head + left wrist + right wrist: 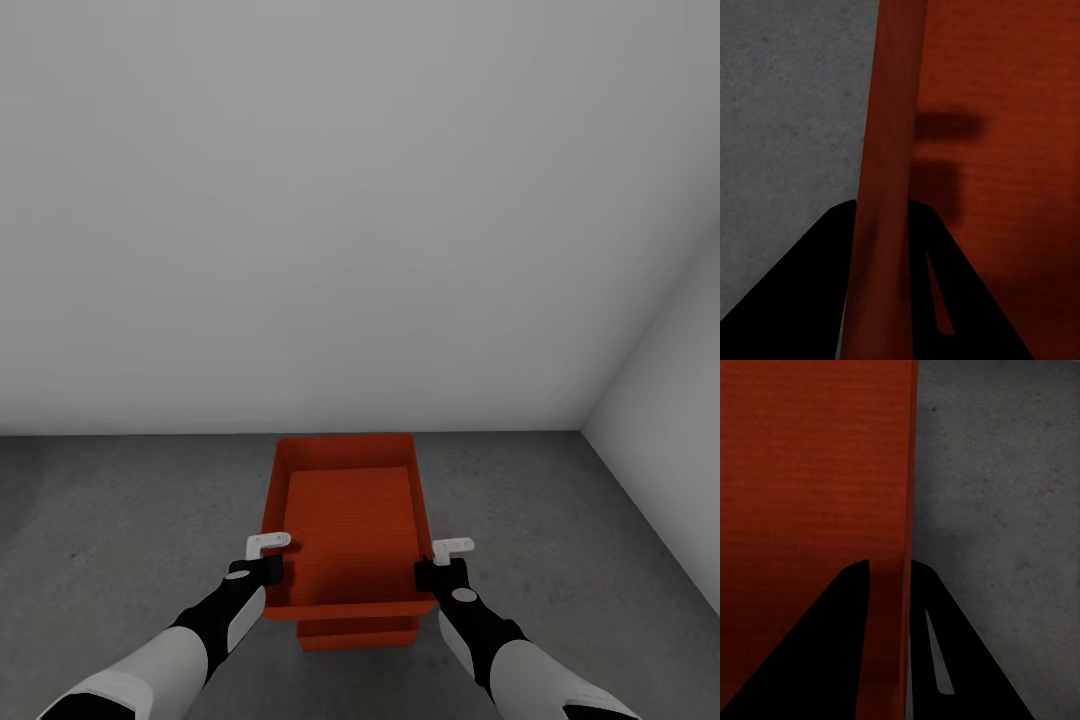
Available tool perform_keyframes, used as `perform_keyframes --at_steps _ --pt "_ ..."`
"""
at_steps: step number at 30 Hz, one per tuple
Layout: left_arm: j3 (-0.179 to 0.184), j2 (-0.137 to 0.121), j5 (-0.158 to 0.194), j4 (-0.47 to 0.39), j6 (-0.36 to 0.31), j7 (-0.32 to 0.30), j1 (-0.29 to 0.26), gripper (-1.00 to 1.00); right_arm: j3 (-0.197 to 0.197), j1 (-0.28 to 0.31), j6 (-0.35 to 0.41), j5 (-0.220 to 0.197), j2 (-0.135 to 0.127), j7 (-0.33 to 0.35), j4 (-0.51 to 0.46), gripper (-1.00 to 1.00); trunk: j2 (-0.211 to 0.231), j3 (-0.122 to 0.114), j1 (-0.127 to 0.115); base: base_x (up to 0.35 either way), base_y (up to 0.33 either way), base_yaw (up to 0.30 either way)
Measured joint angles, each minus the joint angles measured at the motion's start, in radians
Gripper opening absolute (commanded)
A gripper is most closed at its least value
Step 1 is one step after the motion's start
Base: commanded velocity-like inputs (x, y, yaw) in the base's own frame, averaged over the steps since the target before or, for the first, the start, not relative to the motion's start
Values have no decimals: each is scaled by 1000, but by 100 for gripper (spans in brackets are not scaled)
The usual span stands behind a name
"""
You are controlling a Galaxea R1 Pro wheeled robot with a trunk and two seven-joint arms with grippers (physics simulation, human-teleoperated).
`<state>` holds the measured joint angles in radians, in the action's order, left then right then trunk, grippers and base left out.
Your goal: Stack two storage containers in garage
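Surface: dark grey mottled concrete floor [120, 520], meeting plain white walls [350, 200] ahead and at the right.
Directly on it: a lower orange-red storage container [358, 634], only its near end visible.
On that: an upper orange-red storage container [348, 520], open-topped.

Your upper storage container [350, 520] looks like matt orange-red plastic, with a faint fine ribbing across its inner bottom and no shine on the walls. The lower container [355, 634] under it shows the same dull finish. The floor [120, 520] reads as rough, mottled grey concrete, speckled up close. The walls [350, 200] are plain, smooth, matt white. Your forearm shells look like smooth white and black plastic, perhaps slightly satin; the render is too soft to be sure.
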<state>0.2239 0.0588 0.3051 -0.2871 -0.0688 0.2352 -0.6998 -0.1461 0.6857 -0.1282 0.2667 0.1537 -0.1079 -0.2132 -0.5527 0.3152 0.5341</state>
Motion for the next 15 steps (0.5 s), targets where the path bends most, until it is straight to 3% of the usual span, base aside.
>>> perform_keyframes --at_steps 15 --pt "-8 4 -8 3 3 0 0 -100 -2 0 0 1 -3 6 -1 -100 0 0 0 0 0 0"
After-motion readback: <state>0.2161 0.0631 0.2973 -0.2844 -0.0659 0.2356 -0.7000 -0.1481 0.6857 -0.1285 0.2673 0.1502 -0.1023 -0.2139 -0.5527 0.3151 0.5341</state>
